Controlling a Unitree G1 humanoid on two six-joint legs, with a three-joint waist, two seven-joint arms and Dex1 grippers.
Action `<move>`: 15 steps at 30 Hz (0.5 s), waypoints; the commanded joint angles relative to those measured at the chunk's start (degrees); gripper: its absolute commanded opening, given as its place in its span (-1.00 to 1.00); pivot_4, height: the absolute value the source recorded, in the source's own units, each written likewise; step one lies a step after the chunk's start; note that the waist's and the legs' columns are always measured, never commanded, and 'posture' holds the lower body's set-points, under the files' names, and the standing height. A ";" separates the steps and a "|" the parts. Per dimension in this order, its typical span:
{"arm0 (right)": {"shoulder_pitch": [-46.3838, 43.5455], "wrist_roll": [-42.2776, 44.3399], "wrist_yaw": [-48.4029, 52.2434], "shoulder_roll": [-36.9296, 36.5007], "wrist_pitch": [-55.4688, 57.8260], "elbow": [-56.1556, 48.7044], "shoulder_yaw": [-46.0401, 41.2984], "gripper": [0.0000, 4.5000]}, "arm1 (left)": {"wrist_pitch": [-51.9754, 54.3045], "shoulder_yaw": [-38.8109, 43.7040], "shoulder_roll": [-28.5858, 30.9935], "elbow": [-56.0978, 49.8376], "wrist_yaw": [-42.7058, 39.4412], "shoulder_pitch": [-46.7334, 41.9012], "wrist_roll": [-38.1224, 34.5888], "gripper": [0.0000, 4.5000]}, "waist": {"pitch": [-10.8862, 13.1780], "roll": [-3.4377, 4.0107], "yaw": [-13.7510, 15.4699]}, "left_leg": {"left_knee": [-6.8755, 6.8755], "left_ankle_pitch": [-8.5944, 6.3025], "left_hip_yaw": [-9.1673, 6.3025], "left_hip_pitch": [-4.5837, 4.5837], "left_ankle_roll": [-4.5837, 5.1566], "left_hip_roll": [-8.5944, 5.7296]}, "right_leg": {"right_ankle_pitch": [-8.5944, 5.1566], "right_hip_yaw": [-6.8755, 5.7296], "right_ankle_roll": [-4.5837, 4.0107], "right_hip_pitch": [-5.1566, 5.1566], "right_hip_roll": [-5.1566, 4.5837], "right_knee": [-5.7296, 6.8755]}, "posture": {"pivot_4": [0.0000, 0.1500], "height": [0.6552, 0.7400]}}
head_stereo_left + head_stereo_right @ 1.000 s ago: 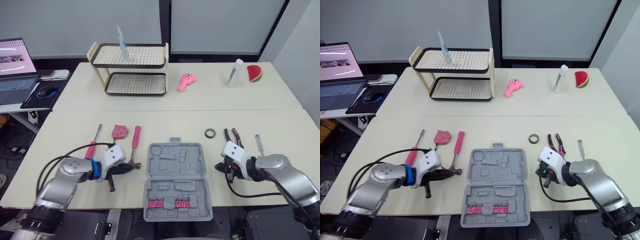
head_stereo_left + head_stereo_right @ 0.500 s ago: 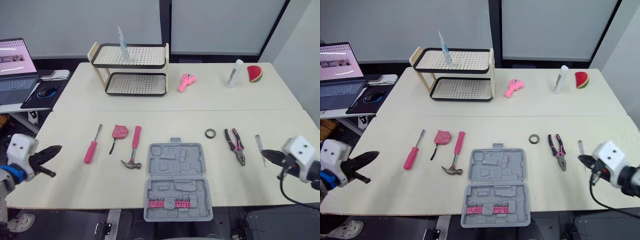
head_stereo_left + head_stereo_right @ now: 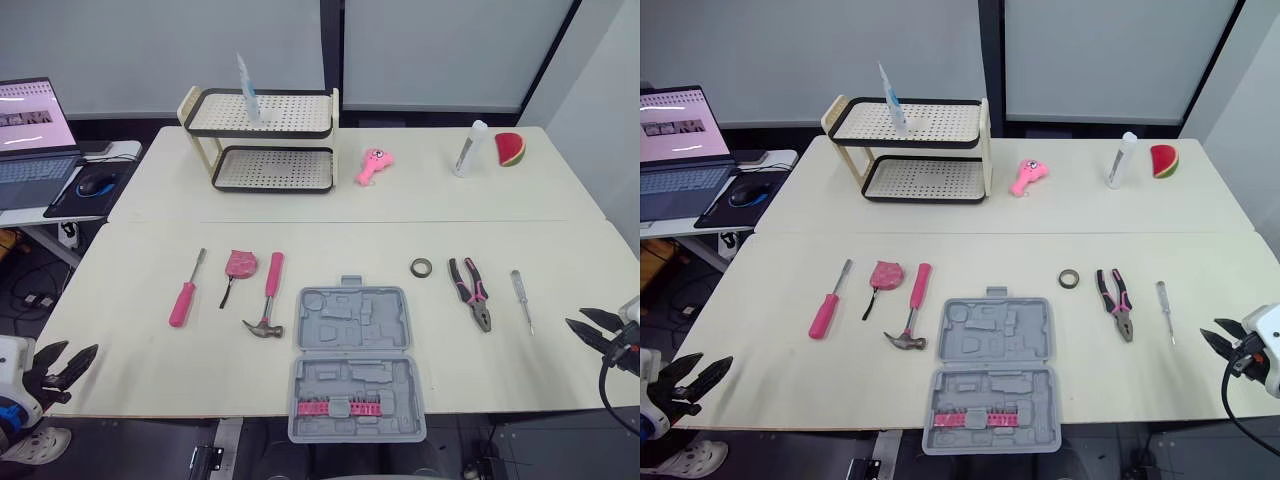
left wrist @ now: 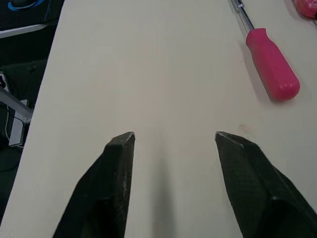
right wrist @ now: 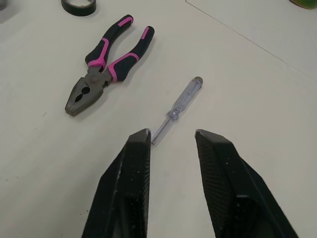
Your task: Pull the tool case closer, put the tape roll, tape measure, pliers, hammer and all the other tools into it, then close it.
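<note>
Your left gripper [image 4: 174, 135] hovers at the near left edge of the tabletop [image 3: 140, 330], jaws apart and holding nothing, with the pink screwdriver [image 3: 184, 295] ahead of it. Your right gripper [image 5: 173, 132] hangs at the near right edge, jaws apart too and empty, and the clear screwdriver [image 5: 176, 111] lies just ahead of its tips. The pliers [image 3: 470, 293] lie beside that, then the tape roll [image 3: 421, 267]. The tool case [image 3: 355, 360] lies open and flat at the centre of the near edge. The hammer [image 3: 266, 297] rests just left of it, and the tape measure [image 3: 240, 263] sits between hammer and pink screwdriver.
</note>
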 commanded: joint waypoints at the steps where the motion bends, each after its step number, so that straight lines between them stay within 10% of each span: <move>1: -0.16 1.08 0.46 -1.09 -0.44 -0.40 -0.45 0.07 | -0.27 1.85 0.18 -2.05 0.64 0.70 -1.53 0.68 | 0.00 -0.01 0.02 | 0.00 0.00 -0.01 0.06 0.00 0.00 | 0.00 -0.01 0.00 0.09 0.00 -0.03 | 1.00 0.90; 3: -0.39 1.19 0.72 -1.45 -0.46 -0.29 0.00 0.24 | -0.12 1.84 0.22 -2.44 0.70 1.01 -1.88 0.97 | 0.00 0.00 0.02 | -0.02 -0.02 0.00 0.18 0.02 0.00 | 0.00 -0.01 0.00 0.21 -0.01 -0.07 | 1.00 0.90; 9: -2.04 1.39 1.61 -2.91 -0.17 -1.71 2.26 0.92 | 0.11 1.08 0.57 -5.96 -1.64 3.66 -2.68 1.00 | 0.00 -0.01 0.00 | -0.04 -0.02 0.01 0.21 0.03 0.00 | 0.00 0.00 0.00 0.22 -0.01 -0.07 | 1.00 0.90; 15: -6.82 2.44 4.66 -6.87 2.87 -7.70 8.93 0.99 | -0.13 -4.16 1.04 -16.21 -7.95 6.31 -2.79 1.00 | 0.00 0.01 -0.01 | -0.04 -0.02 0.01 0.21 0.03 0.00 | 0.00 0.01 0.00 0.22 -0.01 -0.06 | 1.00 0.90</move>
